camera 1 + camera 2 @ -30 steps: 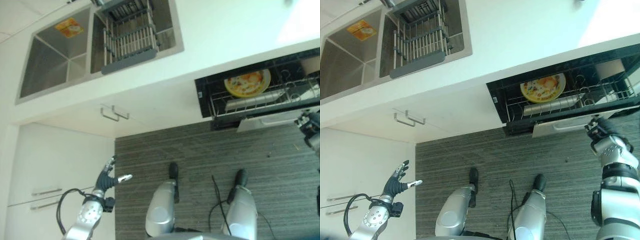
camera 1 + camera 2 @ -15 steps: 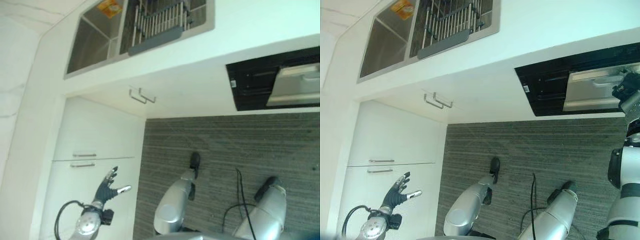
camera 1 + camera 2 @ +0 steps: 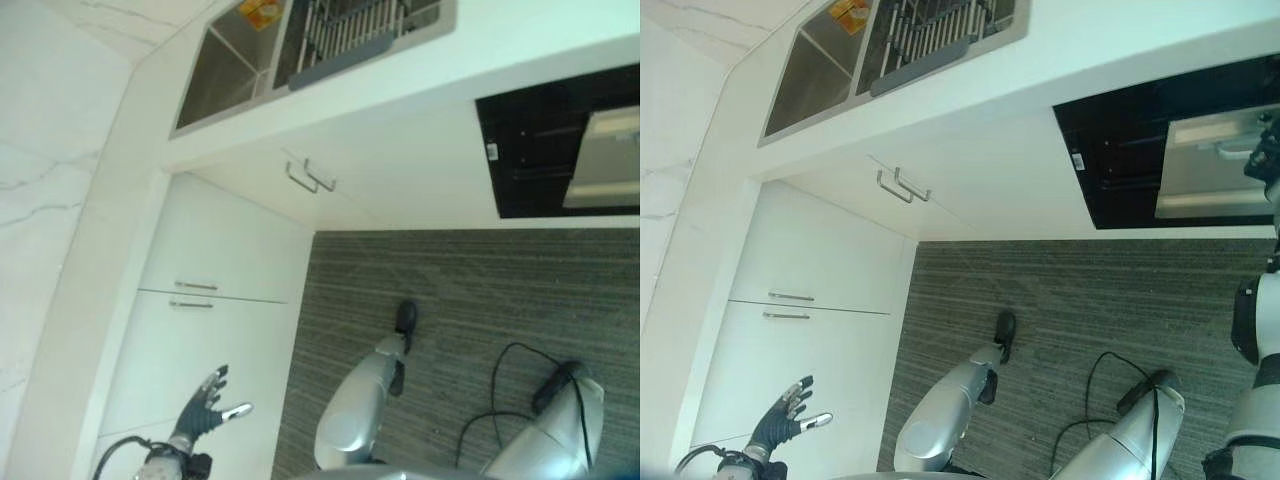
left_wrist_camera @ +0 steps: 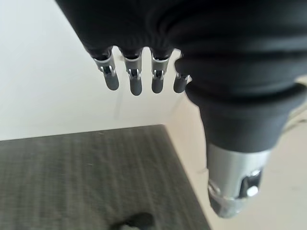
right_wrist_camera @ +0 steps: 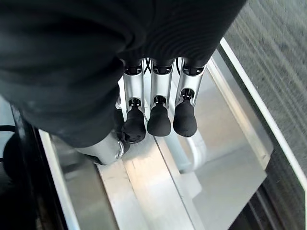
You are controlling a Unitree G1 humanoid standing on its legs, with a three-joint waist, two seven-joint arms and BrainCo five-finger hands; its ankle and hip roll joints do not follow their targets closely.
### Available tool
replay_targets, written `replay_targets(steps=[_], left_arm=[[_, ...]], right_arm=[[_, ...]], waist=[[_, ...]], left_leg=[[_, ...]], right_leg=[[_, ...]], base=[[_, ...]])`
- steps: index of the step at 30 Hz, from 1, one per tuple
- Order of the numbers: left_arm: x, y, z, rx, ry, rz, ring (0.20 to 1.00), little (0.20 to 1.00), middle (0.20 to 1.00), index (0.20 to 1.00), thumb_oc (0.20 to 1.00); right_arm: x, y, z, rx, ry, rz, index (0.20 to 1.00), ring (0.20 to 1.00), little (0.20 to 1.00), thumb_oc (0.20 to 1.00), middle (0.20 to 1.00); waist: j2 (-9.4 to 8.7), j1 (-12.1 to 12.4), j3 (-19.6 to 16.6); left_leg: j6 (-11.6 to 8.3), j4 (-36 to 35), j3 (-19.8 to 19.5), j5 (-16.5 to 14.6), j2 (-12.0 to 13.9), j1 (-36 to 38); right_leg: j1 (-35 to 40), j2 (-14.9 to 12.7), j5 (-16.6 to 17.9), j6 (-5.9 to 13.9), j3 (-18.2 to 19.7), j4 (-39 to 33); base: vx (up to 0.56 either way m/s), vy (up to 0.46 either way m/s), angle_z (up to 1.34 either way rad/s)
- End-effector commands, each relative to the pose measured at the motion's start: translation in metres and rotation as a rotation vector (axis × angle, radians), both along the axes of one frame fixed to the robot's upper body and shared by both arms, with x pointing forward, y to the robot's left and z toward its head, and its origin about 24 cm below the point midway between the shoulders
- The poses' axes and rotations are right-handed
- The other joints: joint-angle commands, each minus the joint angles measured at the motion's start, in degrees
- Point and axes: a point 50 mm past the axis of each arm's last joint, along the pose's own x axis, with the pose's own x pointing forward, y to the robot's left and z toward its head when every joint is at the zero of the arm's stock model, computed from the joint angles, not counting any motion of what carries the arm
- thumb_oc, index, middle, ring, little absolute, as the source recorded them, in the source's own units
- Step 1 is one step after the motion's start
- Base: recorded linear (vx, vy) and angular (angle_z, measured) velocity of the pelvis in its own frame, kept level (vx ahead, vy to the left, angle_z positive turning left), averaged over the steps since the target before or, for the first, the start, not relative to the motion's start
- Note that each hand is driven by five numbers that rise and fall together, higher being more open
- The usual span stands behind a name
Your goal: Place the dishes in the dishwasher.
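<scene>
Your right hand (image 5: 144, 96) pushes with closed, empty fingers (image 5: 159, 117) on the dishwasher drawer (image 3: 1210, 175). Push squarely until it seats flush. Your left hand (image 3: 780, 425) hangs spread wide.

Left hand (image 4: 192, 48) — dark ribbed cover over back and wrist, smooth bulging folds. Fingers (image 4: 135, 79) short silver segments with small pins, rounded dark tips. Thumb (image 4: 232, 187) thick silver cylinder, screw heads near its end. Right hand (image 5: 86, 52) — same black ribbed cover, silver fingers (image 5: 159, 117) with bulbous matte dark tips. Right arm (image 3: 1258, 320) silver-grey shell, dark bands at joints.
</scene>
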Motion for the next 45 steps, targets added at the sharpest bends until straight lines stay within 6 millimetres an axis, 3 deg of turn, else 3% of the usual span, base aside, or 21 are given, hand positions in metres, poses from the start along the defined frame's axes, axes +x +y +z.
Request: replay_targets(steps=[1,3,5,6,7,8,9,11,15,16,18,21,24,27,32,33,35,36,39,43,45], left_arm=[[0.02,0.015,0.02,-0.001,-0.108,0.014,1.0,1.0,1.0,1.0,1.0],[0.021,0.017,0.025,-0.003,-0.133,0.03,1.0,1.0,1.0,1.0,1.0],[0.029,0.022,0.032,-0.006,-0.179,0.083,1.0,1.0,1.0,1.0,1.0],[0.036,0.025,0.036,-0.016,-0.208,0.13,1.0,1.0,1.0,1.0,1.0],[0.057,0.026,0.051,-0.025,-0.243,0.236,1.0,1.0,1.0,1.0,1.0],[0.06,0.027,0.054,-0.018,-0.251,0.244,1.0,1.0,1.0,1.0,1.0],[0.084,0.029,0.066,0.013,-0.297,0.268,1.0,1.0,1.0,1.0,1.0],[0.106,0.027,0.074,0.036,-0.333,0.281,1.0,1.0,1.0,1.0,1.0],[0.143,0.018,0.088,0.039,-0.367,0.353,1.0,1.0,1.0,1.0,1.0],[0.13,0.003,0.056,-0.35,-0.337,0.358,1.0,1.0,1.0,1.0,1.0],[0.094,0.011,0.032,-0.319,-0.348,0.302,1.0,1.0,1.0,1.0,1.0],[0.062,0.035,0.032,-0.159,-0.36,0.352,1.0,1.0,1.0,1.0,1.0],[0.054,0.044,0.031,-0.028,-0.3,0.369,1.0,1.0,1.0,1.0,1.0],[0.051,0.04,0.018,0.052,-0.2,0.342,1.0,1.0,1.0,1.0,1.0],[0.026,0.032,-0.032,-0.079,0.059,0.481,1.0,1.0,1.0,1.0,1.0],[0.022,0.03,-0.038,-0.102,0.078,0.504,1.0,1.0,1.0,1.0,1.0],[0.011,0.023,-0.049,-0.189,0.127,0.551,1.0,1.0,1.0,1.0,1.0],[0.008,0.019,-0.053,-0.225,0.14,0.565,1.0,1.0,1.0,1.0,1.0],[0.003,0.002,-0.064,-0.276,0.227,0.529,1.0,1.0,1.0,1.0,1.0],[0.002,-0.015,-0.075,-0.376,0.348,0.492,1.0,1.0,1.0,1.0,1.0],[-0.001,-0.022,-0.081,-0.388,0.409,0.472,1.0,1.0,1.0,1.0,1.0]], right_arm=[[0.011,0.023,0.045,0.02,-0.287,0.208,0.2,0.2,0.2,0.2,0.2],[0.01,0.025,0.014,0.016,-0.259,0.237,0.2,0.2,0.2,0.2,0.2],[0.006,0.039,-0.044,0.059,-0.238,0.264,0.2,0.2,0.2,0.2,0.2],[-0.001,0.05,-0.072,0.103,-0.25,0.274,0.2,0.2,0.2,0.2,0.2],[-0.006,0.081,-0.1,0.166,-0.279,0.297,0.2,0.2,0.2,0.2,0.2],[-0.006,0.087,-0.101,0.178,-0.282,0.304,0.2,0.2,0.2,0.2,0.2],[-0.006,0.11,-0.101,0.194,-0.279,0.355,0.2,0.2,0.2,0.2,0.2],[-0.007,0.122,-0.104,0.207,-0.27,0.406,0.2,0.2,0.2,0.2,0.2],[-0.008,0.141,-0.143,0.242,-0.193,0.483,0.2,0.2,0.2,0.2,0.2],[-0.012,0.148,-0.168,0.233,-0.145,0.461,0.2,0.2,0.2,0.2,0.2],[-0.027,0.134,-0.206,0.323,-0.095,0.405,0.2,0.2,0.2,0.2,0.2],[-0.059,0.136,-0.258,0.328,0.041,0.368,0.2,0.2,0.2,0.2,0.2],[-0.081,0.149,-0.294,0.36,0.158,0.36,0.2,0.2,0.2,0.2,0.2],[-0.109,0.155,-0.327,0.359,0.28,0.347,0.2,0.2,0.2,0.2,0.2],[-0.159,0.155,-0.367,0.391,0.477,0.295,0.2,0.2,0.2,0.2,0.2],[-0.165,0.157,-0.371,0.392,0.515,0.303,0.291,0.291,0.291,0.291,0.291],[-0.177,0.161,-0.38,0.394,0.612,0.339,0.583,0.583,0.583,0.583,0.583],[-0.184,0.162,-0.384,0.394,0.658,0.343,1.0,1.0,1.0,1.0,1.0],[-0.202,0.161,-0.394,0.426,0.759,0.298,1.0,1.0,1.0,1.0,1.0],[-0.21,0.154,-0.396,0.432,0.811,0.248,1.0,1.0,1.0,1.0,1.0],[-0.214,0.149,-0.396,0.449,0.83,0.22,1.0,1.0,1.0,1.0,1.0]], waist=[[-1.35,4.21,2.37],[-2.32,3.31,3.1],[-4.42,1.44,4.58],[-5.85,-0.01,5.7],[-8.12,-1.06,7.36],[-8.87,-1.29,7.61],[-12.06,-2.51,8.53],[-15.12,-3.93,8.62],[-20.77,-6.63,8.44],[-22.75,-5.96,7.78],[-23.95,-4.2,7.14],[-25.98,-1.15,5.12],[-26.7,-0.81,2.56],[-26.44,-3.4,-0.77],[-25.69,-7.16,-6.5],[-25.31,-7.42,-7.19],[-24.2,-7.62,-8.44],[-23.56,-7.7,-8.94],[-21.67,-7.93,-9.58],[-21.45,-10.72,-9.99],[-20.56,-12.94,-11.61]], left_leg=[[-1.55,-5.9,0.03,1.89,3.35,5.13],[-1.31,-6.09,0.22,1.63,3.4,5.7],[-0.71,-5.68,1.12,0.81,3.45,6.06],[-0.18,-5.25,1.89,0.27,3.79,6.11],[1.3,-2.75,2.87,0.01,4.04,4.51],[1.45,-2.1,3.03,-0.41,4.02,4.27],[2.02,0.77,3.05,-1.68,4.3,2.79],[2.31,3.42,3.52,-2.87,4.62,1.69],[1.87,8.65,4.21,-6.25,5.5,2.34],[1.63,10.42,4.28,-8.01,5.94,2.34],[1.27,10.89,4.29,-9.52,5.72,3.4],[1.77,9.69,4.42,-11.41,4.6,7.56],[2.75,8.05,3.59,-11.96,3.61,10.35],[3.95,3.81,0.96,-11.33,2.33,13.12],[5.15,-1.73,-1.74,-10.69,0.65,18.28],[4.95,-2.08,-1.96,-10.46,0.65,18.7],[4.14,-3.74,-1.97,-9.43,1.13,20.08],[3.63,-4.29,-1.87,-8.79,1.47,20.45],[1.65,-3.14,-1.42,-6.96,2.53,19.59],[2.84,6.01,3.42,-12.35,0.12,19.48],[3.1,1.27,7.5,-11.99,0.8,23.36]], right_leg=[[8.72,3.64,-5.69,-0.48,-2.06,1.18],[10.1,4.35,-4.33,0.01,-2.51,-1.28],[12.11,6.04,-1.66,1.1,-2.5,-5.8],[13.49,7.47,0.45,1.66,-2.34,-9.41],[14.21,8.66,4.84,2.67,-2.27,-13.53],[14.3,8.75,5.28,2.86,-2.12,-14.08],[14.37,9.32,6.7,3.4,-1.46,-15.52],[14.97,10.15,8.19,3.91,-0.98,-17.9],[21.09,11.88,12.59,4.82,-0.34,-26.24],[24.9,11.63,14.6,5.08,-1.82,-30.95],[29.49,11.02,17.72,6.09,-3.78,-35.71],[35.99,9.96,20.1,6.42,-6.26,-37.88],[37.43,10.87,20.45,6.06,-4.81,-36.8],[36.04,14.5,19.15,5.65,2.32,-39.73],[35.92,20.38,17.0,4.31,9.6,-42.87],[36.29,20.74,16.45,3.78,9.67,-42.85],[37.49,21.75,15.22,2.54,9.22,-43.3],[37.89,22.18,14.47,1.91,8.96,-43.28],[39.55,23.31,12.59,-0.12,7.52,-43.14],[40.5,21.39,12.76,-0.78,5.39,-43.14],[40.82,21.45,13.43,-0.05,4.29,-44.38]], base=[[0.07,0.128,0.05],[0.07,0.129,0.01],[0.07,0.174,-0.06],[-0.05,0.226,-0.39],[-0.08,0.178,-0.47],[-0.12,0.091,-0.67],[-0.04,0.009,-0.5],[-0.05,0.053,-0.32],[0.01,0.117,-0.34],[0.0,0.009,-0.34],[0.01,0.035,-0.13],[0.21,0.166,0.34],[0.24,0.064,0.27],[0.25,-0.079,0.24],[0.23,-0.26,0.74],[0.08,-0.228,0.73],[0.05,-0.187,0.49],[0.03,-0.163,0.22],[-0.09,-0.199,0.43],[-0.14,-0.033,0.49],[-0.08,0.116,0.24]])
